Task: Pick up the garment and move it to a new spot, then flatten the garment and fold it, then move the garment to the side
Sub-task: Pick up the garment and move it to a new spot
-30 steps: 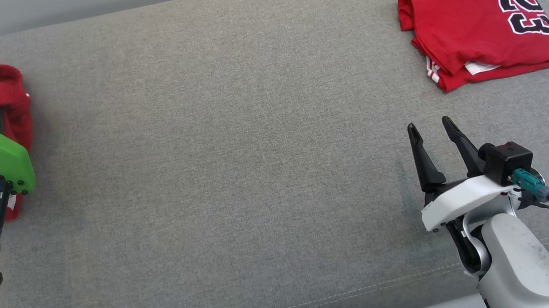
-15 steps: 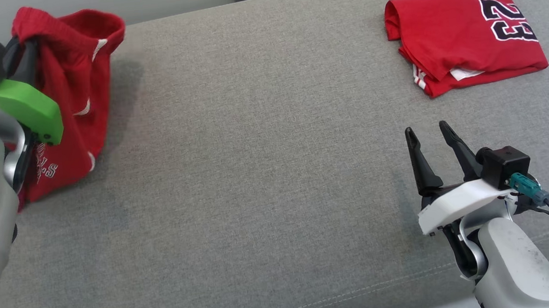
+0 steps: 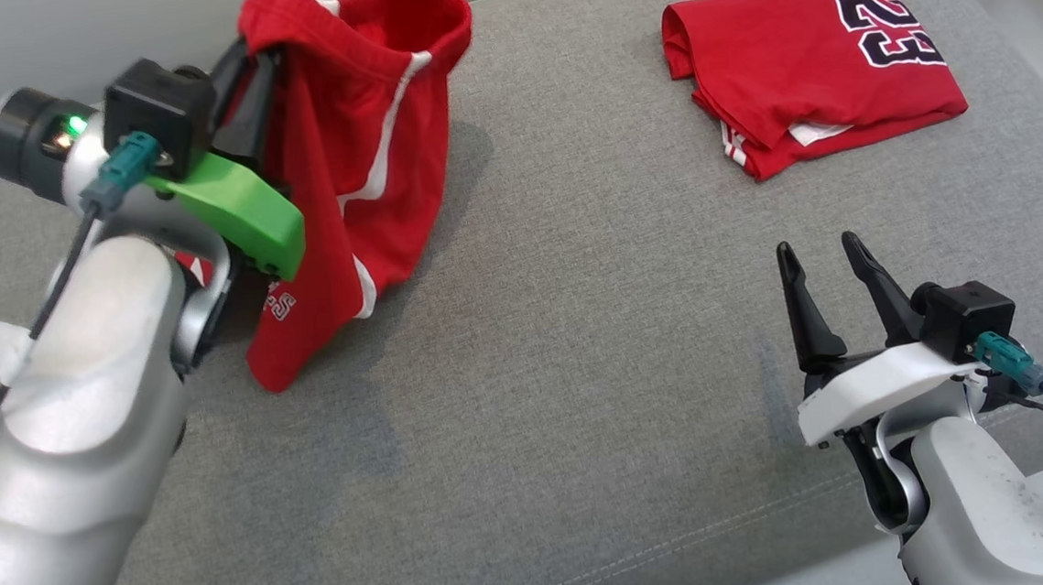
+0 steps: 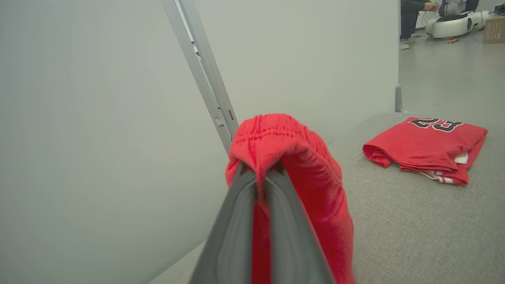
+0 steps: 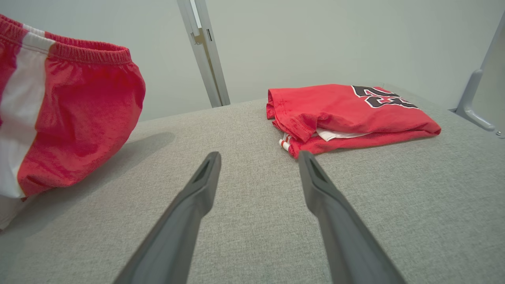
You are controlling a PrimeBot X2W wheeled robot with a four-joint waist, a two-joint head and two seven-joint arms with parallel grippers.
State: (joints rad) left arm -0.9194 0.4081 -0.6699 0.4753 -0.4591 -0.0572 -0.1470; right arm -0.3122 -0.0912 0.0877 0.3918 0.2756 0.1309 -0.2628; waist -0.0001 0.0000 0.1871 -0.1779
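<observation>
Left gripper clamped on the waistband of the red shorts. They hang long axis down over the grey cushion, on my left. Right gripper spread and empty, well apart to the right, nearer the folded jersey. Placing falls to the left arm.

Left claw high, clamped tight; right claw low, fingers spread.

Red shorts with white side stripes, bunched, dangling by the waistband, at left.
</observation>
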